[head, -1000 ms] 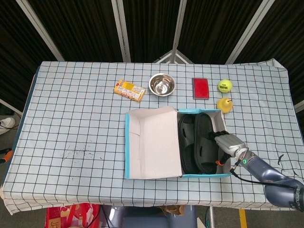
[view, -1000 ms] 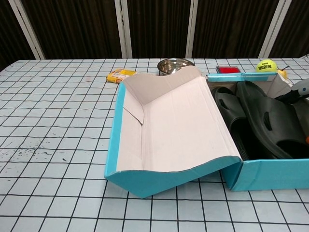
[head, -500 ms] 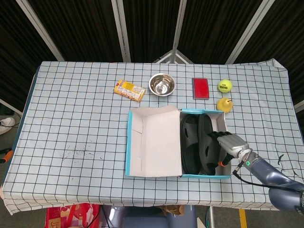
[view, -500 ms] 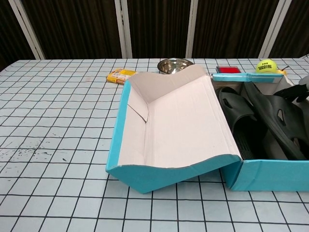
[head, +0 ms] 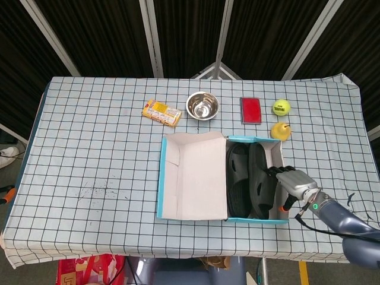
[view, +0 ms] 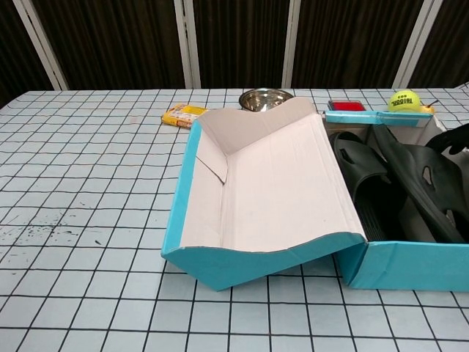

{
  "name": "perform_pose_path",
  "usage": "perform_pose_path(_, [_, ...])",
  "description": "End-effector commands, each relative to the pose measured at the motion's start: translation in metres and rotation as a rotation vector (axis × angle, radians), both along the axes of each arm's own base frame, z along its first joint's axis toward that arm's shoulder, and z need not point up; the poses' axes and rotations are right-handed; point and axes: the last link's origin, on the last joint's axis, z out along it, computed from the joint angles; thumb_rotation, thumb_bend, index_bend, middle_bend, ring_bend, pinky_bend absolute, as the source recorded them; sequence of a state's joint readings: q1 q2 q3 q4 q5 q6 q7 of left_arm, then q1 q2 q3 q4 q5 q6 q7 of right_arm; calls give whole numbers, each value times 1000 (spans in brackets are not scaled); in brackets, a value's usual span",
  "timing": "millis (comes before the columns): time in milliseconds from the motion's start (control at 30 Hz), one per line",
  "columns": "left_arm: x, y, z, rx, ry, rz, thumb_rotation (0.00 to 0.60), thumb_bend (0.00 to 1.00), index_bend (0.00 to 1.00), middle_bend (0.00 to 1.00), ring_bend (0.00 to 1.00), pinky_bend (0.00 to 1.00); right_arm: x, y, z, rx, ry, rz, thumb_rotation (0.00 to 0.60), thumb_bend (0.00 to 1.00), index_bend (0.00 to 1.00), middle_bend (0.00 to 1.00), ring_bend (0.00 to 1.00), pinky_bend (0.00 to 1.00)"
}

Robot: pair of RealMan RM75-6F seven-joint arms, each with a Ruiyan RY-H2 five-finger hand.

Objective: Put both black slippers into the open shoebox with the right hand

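Note:
The blue shoebox [head: 255, 139] [view: 396, 264] lies open right of the table's middle, its lid [head: 193, 175] [view: 271, 183] folded out to the left. Both black slippers are inside it. The left slipper [head: 237, 178] [view: 355, 165] lies deeper, and the right slipper [head: 261, 181] [view: 418, 176] stands on edge against it. My right hand [head: 295, 181] [view: 456, 138] reaches over the box's right wall with its fingers apart, their tips at the right slipper's upper edge. I see no grip around the slipper. My left hand is out of both views.
Behind the box stand a steel bowl [head: 202, 106] [view: 258, 98], a yellow snack packet [head: 162, 112] [view: 183, 114], a red flat case [head: 250, 110], a tennis ball [head: 281, 107] [view: 404, 100] and a small yellow object [head: 280, 131]. The table's front edge runs just below the box.
The right slipper tipped a little more upright inside the box. My right hand drew back to the right. The back of the box shifted slightly right.

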State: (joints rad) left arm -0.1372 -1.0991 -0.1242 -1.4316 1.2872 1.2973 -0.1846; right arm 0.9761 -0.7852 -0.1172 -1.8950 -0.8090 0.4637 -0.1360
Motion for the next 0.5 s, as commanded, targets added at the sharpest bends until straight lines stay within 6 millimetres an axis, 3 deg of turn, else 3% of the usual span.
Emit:
perform_pose_path(33, [0,0,1,2,-2,-1,600,335,27,0,0,71,6,0,14,-77,-42,-4,600,204,0,0,0,0])
perform_pose_path(200, [-1,-1,2,6,-6,-3,600,335,27,0,0,71,4,3,34,-335,-138,65,600,203,0,7,41,0])
perform_pose_path(300, [-1,-1,2,4,-8,-6,600,335,27,0,0,71,-1,11,36,-468,-213,101,600,216,8,65,97,0])
perform_pose_path(500, [0,-2,3,8,-9,-6,600,335,27,0,0,71,-3,38,40,-580,-333,135,600,272,214,255,241,18])
